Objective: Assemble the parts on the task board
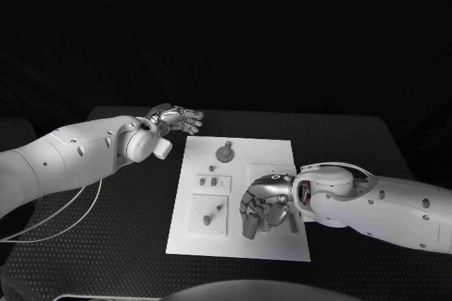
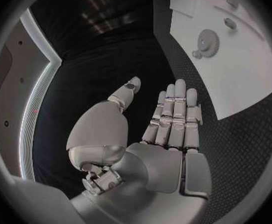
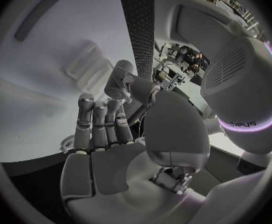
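The right hand (image 1: 266, 206) hangs low over the task board (image 1: 273, 151), near its 4 o'clock side. Its fingers (image 3: 101, 122) are curled and close together, and I see a cylinder in them, so it looks held. If it is to put down the part, it should come down slowly and straight, and open only when the part sits in its place. It must not shove the board.

The left hand (image 1: 175, 120) floats off the board, past its 11 o'clock corner, above the black worktop (image 1: 377, 144). Its fingers (image 2: 173, 114) are straight, and it holds nothing. It could stay there, out of the way.

The task board is a flat white plate in the middle of the worktop. A small round gear (image 1: 223, 155) sits near its 12 o'clock end, with teeth all round it. Two tiny parts (image 1: 202, 181) sit in a little frame at about 9 o'clock. Another small part (image 1: 206, 219) lies in a square frame near 7 o'clock.
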Controlling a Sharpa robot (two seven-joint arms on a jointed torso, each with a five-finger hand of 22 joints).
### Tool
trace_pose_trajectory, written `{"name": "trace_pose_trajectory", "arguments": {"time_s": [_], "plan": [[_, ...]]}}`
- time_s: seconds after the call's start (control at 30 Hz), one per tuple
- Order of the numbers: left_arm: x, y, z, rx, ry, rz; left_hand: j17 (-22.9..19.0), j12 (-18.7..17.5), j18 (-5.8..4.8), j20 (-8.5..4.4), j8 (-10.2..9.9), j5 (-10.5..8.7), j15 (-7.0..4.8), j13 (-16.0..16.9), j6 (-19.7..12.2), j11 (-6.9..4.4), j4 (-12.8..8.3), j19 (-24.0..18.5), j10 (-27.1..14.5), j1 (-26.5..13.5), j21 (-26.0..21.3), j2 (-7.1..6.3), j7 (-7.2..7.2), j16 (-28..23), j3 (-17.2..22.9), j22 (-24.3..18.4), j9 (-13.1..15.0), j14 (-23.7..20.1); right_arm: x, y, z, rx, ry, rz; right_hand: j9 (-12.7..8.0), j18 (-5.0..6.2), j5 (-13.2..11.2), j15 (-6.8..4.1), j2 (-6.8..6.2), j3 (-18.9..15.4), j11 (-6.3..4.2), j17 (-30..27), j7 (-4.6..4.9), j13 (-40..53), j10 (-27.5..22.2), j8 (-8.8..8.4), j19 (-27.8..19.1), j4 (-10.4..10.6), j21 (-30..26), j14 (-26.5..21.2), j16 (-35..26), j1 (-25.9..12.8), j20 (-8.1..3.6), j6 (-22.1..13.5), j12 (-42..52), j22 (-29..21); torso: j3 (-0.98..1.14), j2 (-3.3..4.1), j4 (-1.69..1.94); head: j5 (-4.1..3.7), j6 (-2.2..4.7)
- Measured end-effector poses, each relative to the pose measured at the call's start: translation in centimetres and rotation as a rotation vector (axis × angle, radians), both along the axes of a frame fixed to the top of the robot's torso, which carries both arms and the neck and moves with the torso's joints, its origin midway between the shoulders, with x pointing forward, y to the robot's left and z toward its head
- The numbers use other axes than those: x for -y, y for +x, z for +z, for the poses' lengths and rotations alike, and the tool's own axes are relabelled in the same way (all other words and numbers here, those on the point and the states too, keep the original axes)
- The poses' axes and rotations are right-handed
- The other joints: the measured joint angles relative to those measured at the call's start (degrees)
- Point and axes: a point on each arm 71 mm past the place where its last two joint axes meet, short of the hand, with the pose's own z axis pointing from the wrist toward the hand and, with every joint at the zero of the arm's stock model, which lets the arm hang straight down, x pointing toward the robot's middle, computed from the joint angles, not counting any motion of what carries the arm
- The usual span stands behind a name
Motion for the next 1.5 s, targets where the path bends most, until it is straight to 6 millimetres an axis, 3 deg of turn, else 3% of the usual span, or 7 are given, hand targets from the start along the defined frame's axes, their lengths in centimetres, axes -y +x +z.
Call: {"name": "trace_pose_trajectory", "arguments": {"time_s": [1.03,1.43,1.5], "plan": [[0.0,0.0,0.0,-0.002,0.0,-0.002,0.17,0.0,0.0,0.0,0.0,-0.27,0.0,-0.05,-0.2,0.0,0.0,0.0,0.0,0.0,0.0,0.0,0.2,0.0,0.0,0.04,-0.04,0.0,-1.2,-0.1,-0.4,0.261,-0.044,0.101,0.0,-0.03,0.28,0.19,0.08,-0.09,0.0,-0.28,0.0,-0.17,0.0,0.0,-0.2,-0.22,0.0,-0.19,0.46,0.05,0.21,0.0,0.42,-0.02,0.04,0.0,-0.02,0.28,-0.01],[0.0,-0.1,0.0,-0.003,0.0,-0.002,0.3,0.0,0.0,0.0,0.0,-0.27,0.0,-0.1,-0.4,0.0,0.0,0.0,0.0,0.0,-0.23,0.0,0.4,-0.21,0.0,0.1,-0.16,0.0,-1.4,0.1,-0.4,0.333,-0.064,0.13,0.01,-0.06,0.28,0.6,-0.99,0.19,0.02,-0.69,-0.01,-0.61,-0.43,0.0,-0.44,-0.46,0.0,-0.65,0.46,1.11,0.44,0.0,0.41,-0.08,0.03,0.0,-0.01,0.24,-0.02],[0.0,-0.1,0.0,-0.003,0.0,-0.002,0.3,0.0,0.0,0.0,0.0,-0.27,0.0,-0.1,-0.41,0.0,0.0,0.0,0.0,0.0,-0.23,0.0,0.4,-0.21,0.0,0.1,-0.16,0.0,-1.3,0.1,-0.5,0.334,-0.067,0.131,0.01,-0.08,0.28,0.63,-1.59,0.74,0.31,-0.77,-0.38,-0.65,-0.72,0.0,-0.72,-0.84,0.0,-1.05,0.7,1.73,0.72,0.38,0.41,-0.1,0.03,0.0,-0.02,0.23,-0.02]]}}
